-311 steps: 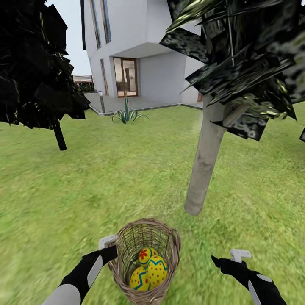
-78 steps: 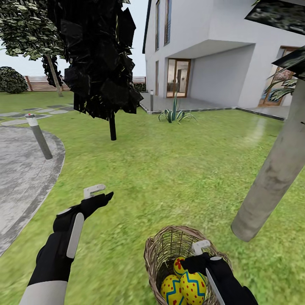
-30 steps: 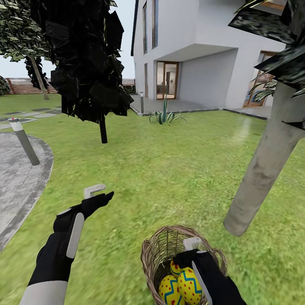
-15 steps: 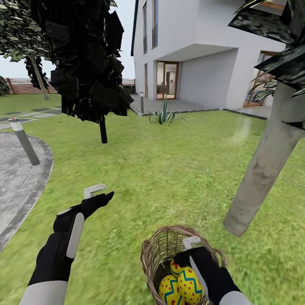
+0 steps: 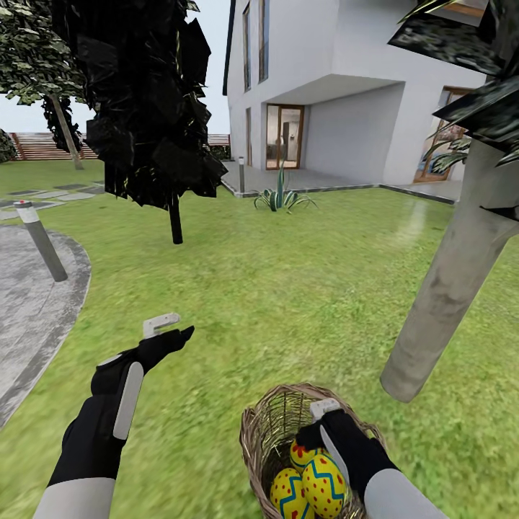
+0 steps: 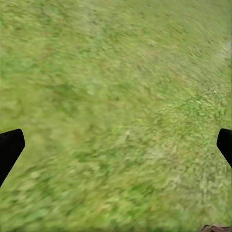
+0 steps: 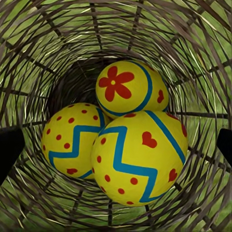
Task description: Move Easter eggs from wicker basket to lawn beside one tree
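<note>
1. The right gripper hangs over the mouth of the wicker basket, its jaws spread wide and holding nothing.
2. Directly below it, the three Easter eggs lie touching one another at the basket's bottom: a flower-marked egg farthest from the gripper, a zigzag-banded egg beside it, and a heart-marked egg nearest.
3. The left gripper hovers over the lawn, well apart from the basket, jaws wide and empty.
4. The tree stands near the basket, beyond the right gripper.
</note>
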Controlling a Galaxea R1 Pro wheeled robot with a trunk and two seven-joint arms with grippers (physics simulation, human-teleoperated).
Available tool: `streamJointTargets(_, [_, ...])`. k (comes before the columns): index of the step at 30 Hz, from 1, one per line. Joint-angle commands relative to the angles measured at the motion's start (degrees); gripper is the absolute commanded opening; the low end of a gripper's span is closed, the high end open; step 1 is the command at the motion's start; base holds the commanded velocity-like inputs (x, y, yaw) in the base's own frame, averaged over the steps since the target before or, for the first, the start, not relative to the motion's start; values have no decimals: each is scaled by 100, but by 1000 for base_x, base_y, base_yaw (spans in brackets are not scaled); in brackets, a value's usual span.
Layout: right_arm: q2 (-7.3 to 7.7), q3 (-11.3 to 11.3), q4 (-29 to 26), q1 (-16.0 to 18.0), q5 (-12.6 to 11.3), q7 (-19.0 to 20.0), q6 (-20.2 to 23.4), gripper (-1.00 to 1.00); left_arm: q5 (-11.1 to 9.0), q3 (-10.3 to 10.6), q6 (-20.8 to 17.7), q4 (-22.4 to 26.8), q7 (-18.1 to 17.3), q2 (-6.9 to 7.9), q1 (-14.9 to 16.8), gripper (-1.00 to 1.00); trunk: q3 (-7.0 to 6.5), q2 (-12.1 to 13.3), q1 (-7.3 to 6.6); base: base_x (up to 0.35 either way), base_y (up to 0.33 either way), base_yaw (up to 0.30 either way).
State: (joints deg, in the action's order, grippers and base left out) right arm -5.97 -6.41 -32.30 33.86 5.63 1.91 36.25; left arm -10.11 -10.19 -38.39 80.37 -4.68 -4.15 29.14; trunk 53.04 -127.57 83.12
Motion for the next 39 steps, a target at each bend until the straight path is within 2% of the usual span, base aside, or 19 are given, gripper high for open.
streamJointTargets(1, [0, -11, 108, 54, 59, 20, 24, 100, -9, -18, -36, 5, -31, -7, 3, 100, 6, -2, -1, 0, 0, 0])
streamJointTargets(5, [0, -9, 431, 210, 61, 20, -7, 100, -9, -18, -36, 5, -33, -7, 4, 100, 6, -2, -1, 0, 0, 0])
streamJointTargets(15, [4, -2, 589, 244, 63, 20, -23, 100, -9, -18, -37, 5, -33, -7, 2, 100, 6, -2, -1, 0, 0, 0])
streamJointTargets(17, [8, 66, 597, 243, 67, 20, -122, 100, -9, -18, -37, 5, -33, -7, 1, 100, 6, -2, -1, 0, 0, 0])
streamJointTargets(22, [16, 397, 594, 240, 82, 20, -295, 100, -9, -18, -37, 5, -33, -7, 4, 100, 6, -2, -1, 0, 0, 0])
streamJointTargets(25, [10, 451, 588, 242, 93, 24, -308, 100, -9, -18, -37, 5, -33, -7, 4, 100, 15, -2, -1, 0, 0, 0])
streamJointTargets(39, [1, 450, 517, 243, 105, 37, -328, 100, -9, -18, -37, 5, -33, -7, 2, 100, 136, -2, -1, 0, 0, 0])
